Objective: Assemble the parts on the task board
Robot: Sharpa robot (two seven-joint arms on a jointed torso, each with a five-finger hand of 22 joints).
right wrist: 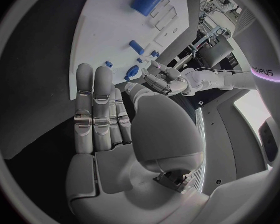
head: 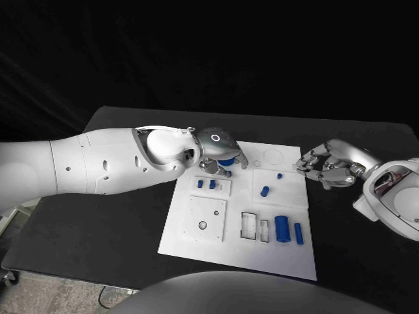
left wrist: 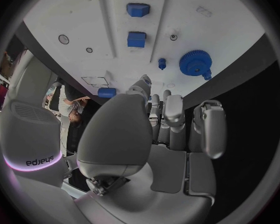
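Observation:
The white task board (head: 236, 252) lies mid-table. My left hand (head: 217, 156) hovers over its far left corner, fingers (left wrist: 172, 113) partly curled and holding nothing. A blue gear (head: 228, 161) (left wrist: 195, 62) lies on the board just beyond those fingers, not touched. Two small blue blocks (head: 205, 184) (left wrist: 137, 25) sit side by side nearer the front. A small blue peg (head: 279, 175) and a short blue cylinder (head: 264, 191) lie right of them. My right hand (head: 327, 165) hangs over the black table off the board's right edge, its fingers (right wrist: 99, 109) bent and empty.
A large blue cylinder (head: 282, 228) and a slim blue bar (head: 298, 233) lie near the board's front right, beside rectangular slots (head: 256, 226). A round hole (head: 203, 225) marks the front left panel. Bare black table (head: 96, 229) surrounds the board.

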